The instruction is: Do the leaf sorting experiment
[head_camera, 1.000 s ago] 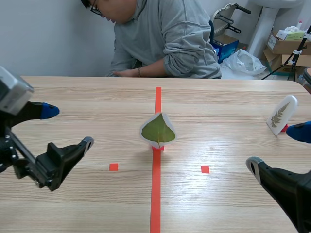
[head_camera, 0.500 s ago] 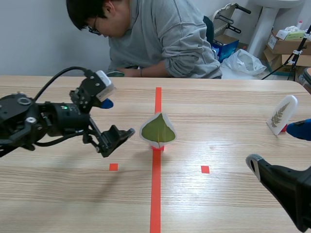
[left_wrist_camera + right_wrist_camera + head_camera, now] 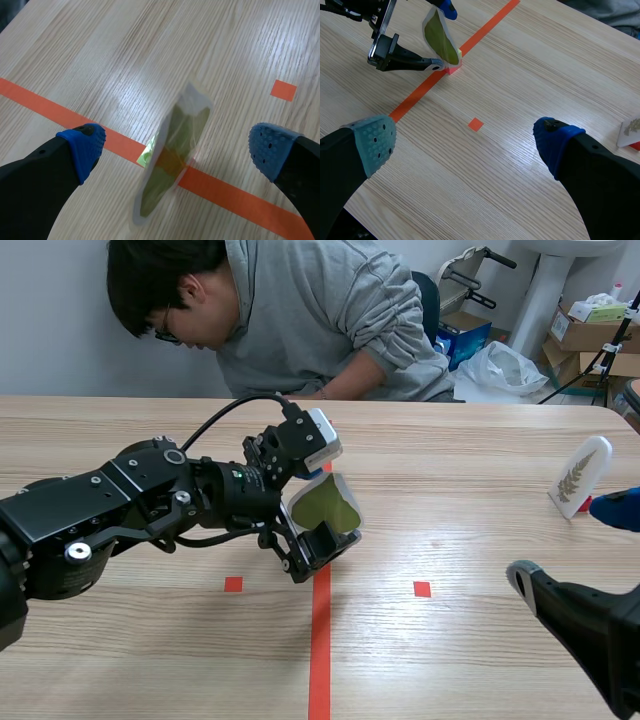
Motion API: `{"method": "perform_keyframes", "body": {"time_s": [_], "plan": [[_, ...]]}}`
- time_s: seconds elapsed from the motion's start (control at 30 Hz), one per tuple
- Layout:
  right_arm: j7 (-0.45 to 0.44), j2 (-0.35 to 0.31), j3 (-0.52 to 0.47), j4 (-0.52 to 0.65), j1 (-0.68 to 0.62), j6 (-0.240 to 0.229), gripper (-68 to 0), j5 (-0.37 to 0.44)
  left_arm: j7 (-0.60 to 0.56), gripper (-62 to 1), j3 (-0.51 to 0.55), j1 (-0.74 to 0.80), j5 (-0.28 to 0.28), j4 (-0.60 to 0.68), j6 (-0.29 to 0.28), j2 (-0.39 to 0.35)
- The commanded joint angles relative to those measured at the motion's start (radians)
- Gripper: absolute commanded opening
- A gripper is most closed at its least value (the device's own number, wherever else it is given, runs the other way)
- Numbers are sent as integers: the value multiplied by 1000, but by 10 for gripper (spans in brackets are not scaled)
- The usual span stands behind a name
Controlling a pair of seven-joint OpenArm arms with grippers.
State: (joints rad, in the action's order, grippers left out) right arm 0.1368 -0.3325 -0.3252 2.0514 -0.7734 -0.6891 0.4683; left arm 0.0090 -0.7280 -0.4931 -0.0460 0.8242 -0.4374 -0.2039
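Two left fingers (image 3: 82, 146) astride leaf card (image 3: 172, 160)

Bright light glares off the table (image 3: 120, 95); leaf card (image 3: 172, 160) blurred.

light wood table (image 3: 470, 490) with upright green leaf card (image 3: 316, 506) on centre tape, fern card (image 3: 580, 476) far right

Green, white-edged leaf card (image 3: 322, 506) on a pale wood-grained table (image 3: 480, 470).
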Motion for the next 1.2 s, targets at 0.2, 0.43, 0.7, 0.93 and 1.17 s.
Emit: {"method": "perform_keyframes", "body": {"time_s": [0.2,0.43,0.7,0.93,1.17], "plan": [[-7,-5,-3,10,9,0,-113,8,-20,2,3,-6,-8,-26,8,6],[-7,-5,-3,10,9,0,-113,8,-34,-103,3,-5,17,-55,8,6],[-7,-5,-3,10,9,0,-113,8,-66,-330,3,-5,18,-55,8,6],[-7,-5,-3,10,9,0,-113,8,-72,-490,3,-5,17,-55,8,6],[-4,-5,-3,10,9,0,-113,8,-72,-573,3,-5,17,-55,7,6]]}}
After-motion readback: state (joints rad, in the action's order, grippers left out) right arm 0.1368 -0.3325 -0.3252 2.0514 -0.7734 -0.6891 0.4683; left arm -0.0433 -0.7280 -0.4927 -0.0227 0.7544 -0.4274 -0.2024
